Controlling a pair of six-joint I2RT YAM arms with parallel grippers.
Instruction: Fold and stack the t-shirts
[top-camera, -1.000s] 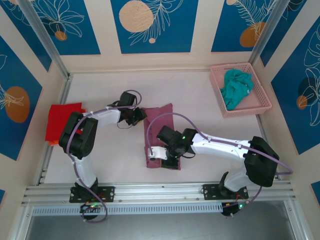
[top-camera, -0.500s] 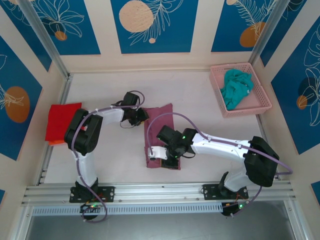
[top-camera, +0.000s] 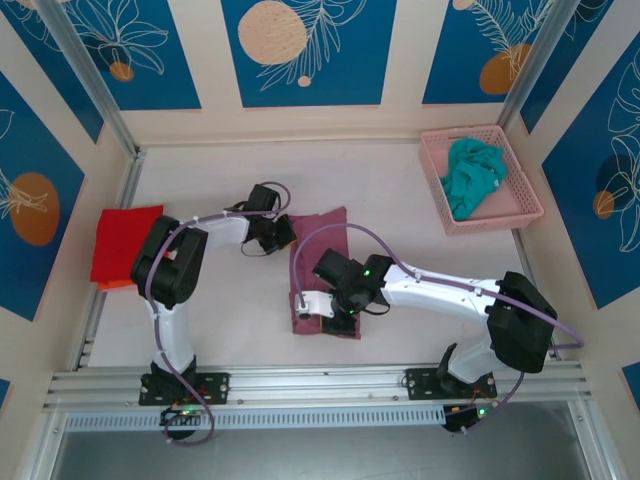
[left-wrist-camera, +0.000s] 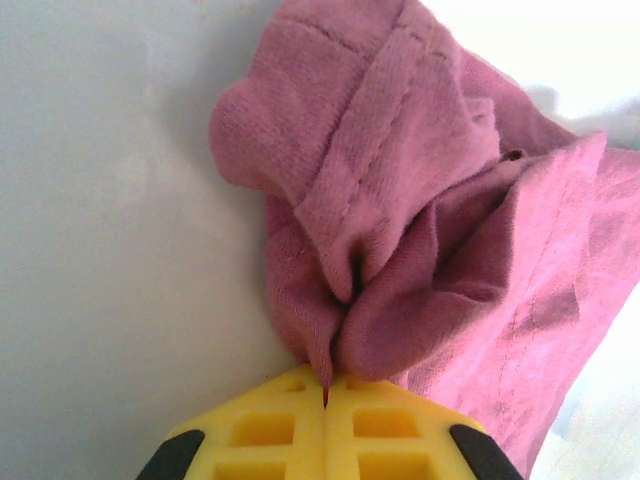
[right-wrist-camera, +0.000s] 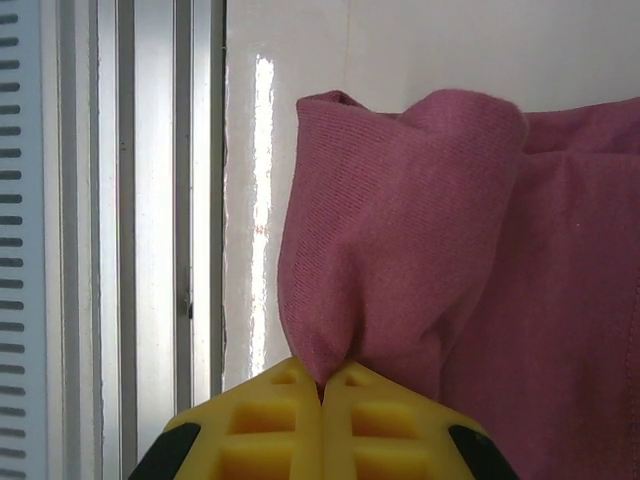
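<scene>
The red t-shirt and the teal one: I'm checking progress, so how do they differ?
The red t-shirt lies flat, a neat rectangle; the teal t-shirt is crumpled. The red t-shirt sits at the table's left edge; the teal t-shirt in the pink basket. Both are plain cloth.

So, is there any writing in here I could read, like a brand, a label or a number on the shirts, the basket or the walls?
No text can be read anywhere in these views.
The mauve-pink t-shirt, red t-shirt and teal t-shirt show no print or tag.
The pink basket is plain.
The wall panels carry leaf and circle patterns, no words.
</scene>
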